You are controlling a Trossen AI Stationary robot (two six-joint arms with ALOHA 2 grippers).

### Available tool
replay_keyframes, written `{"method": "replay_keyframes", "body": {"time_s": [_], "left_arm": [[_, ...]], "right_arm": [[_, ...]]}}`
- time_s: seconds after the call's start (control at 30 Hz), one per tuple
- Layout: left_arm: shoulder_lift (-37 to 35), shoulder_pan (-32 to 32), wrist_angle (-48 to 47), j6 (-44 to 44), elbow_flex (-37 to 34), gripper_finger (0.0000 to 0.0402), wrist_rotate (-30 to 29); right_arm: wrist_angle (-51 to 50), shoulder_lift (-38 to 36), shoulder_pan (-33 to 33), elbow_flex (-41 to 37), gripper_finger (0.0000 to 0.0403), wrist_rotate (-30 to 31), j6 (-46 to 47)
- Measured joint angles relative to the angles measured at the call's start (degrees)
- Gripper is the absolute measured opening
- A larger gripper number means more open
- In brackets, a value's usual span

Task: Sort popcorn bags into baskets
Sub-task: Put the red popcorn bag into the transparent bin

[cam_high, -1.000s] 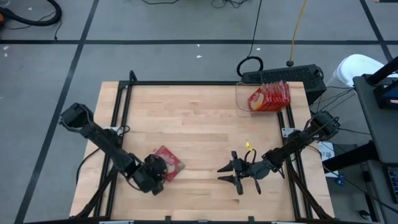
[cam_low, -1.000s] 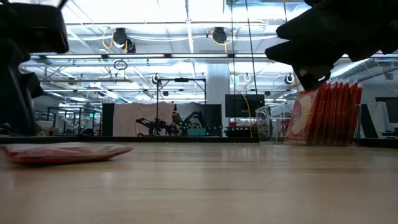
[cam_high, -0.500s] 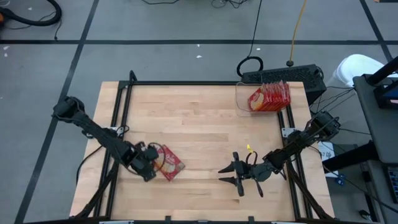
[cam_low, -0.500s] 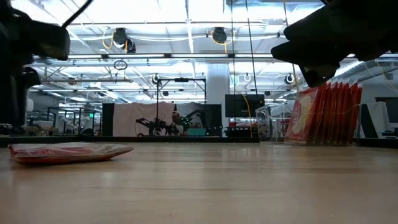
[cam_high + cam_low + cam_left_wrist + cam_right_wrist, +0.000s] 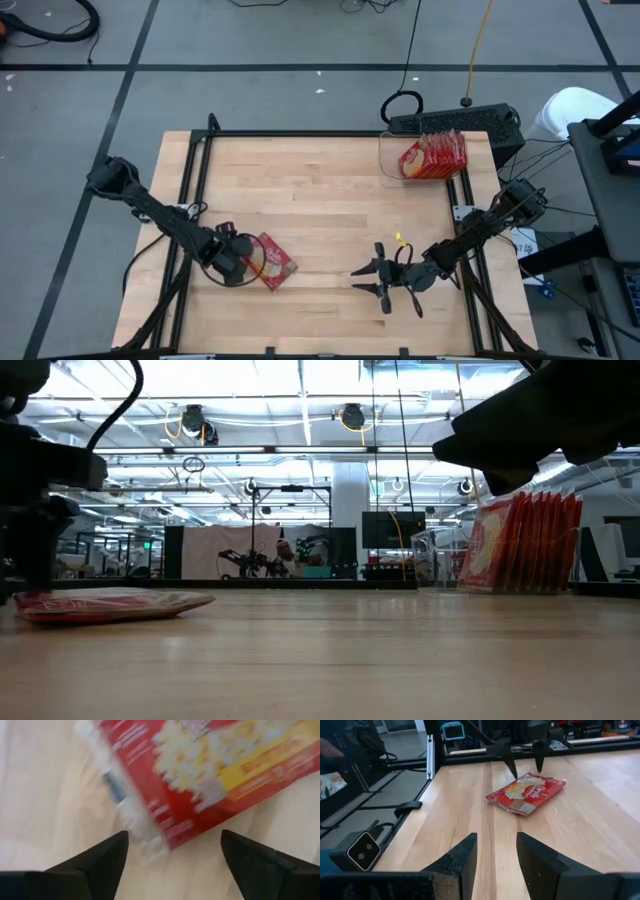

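One red popcorn bag (image 5: 272, 261) lies flat on the wood at the near left, picture side up (image 5: 527, 792). My left gripper (image 5: 236, 264) points down at its left end, open. In the left wrist view its fingers stand on either side of the bag's corner (image 5: 167, 832), and I cannot tell whether they touch it. The clear basket (image 5: 385, 160) at the far right corner holds several red bags (image 5: 432, 155) standing on edge (image 5: 525, 545). My right gripper (image 5: 384, 285) hangs open above the near right of the table, aimed at the lying bag, with nothing between its fingers (image 5: 496, 852).
Black frame rails (image 5: 195, 190) run along the table's left and right sides. A dark power strip (image 5: 455, 120) lies behind the basket. A small yellow piece (image 5: 399, 238) sits by my right arm. Bare wood lies between the bag and the basket.
My left gripper has gone from the bag's near side toward the table's left and far edges, ending at the bag's left end, and has tipped more steeply down. The bag has stayed flat where it was.
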Motion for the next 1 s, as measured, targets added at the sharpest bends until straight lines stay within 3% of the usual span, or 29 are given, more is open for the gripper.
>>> {"method": "replay_keyframes", "body": {"time_s": [0.1, 0.23, 0.53, 0.7, 0.87, 1.0], "left_arm": [[-0.01, 0.03, 6.15, 3.15, -2.33, 0.0314, 0.0], [-0.01, 0.57, 11.39, 4.06, -5.4, 0.0258, 0.39], [0.31, 0.94, 15.34, 6.29, -6.17, 0.002, -3.49], [0.44, 0.81, 14.15, 11.89, -5.14, 0.0008, -13.33], [0.41, 0.83, 15.08, 31.25, 0.29, 0.0005, -24.63], [0.31, 1.55, 17.12, 47.73, 4.2, 0.0004, -31.7]], "right_arm": [[0.2, 0.0, -0.39, 0.0, 0.0132, -0.04, -0.85], [0.2, 0.0, -1.49, 0.0, 0.0132, -0.02, -1.19], [0.34, 0.0, -2.1, 0.0, 0.0132, -0.05, 0.14], [3.86, 0.0, -2.24, 0.9, 0.0132, 5.74, 2.05], [1.17, -2.14, -1.84, 4.29, 0.0132, 12.67, 1.22], [-10.51, -7.04, -1.83, 8.46, 0.0132, 16.82, 0.93]]}}
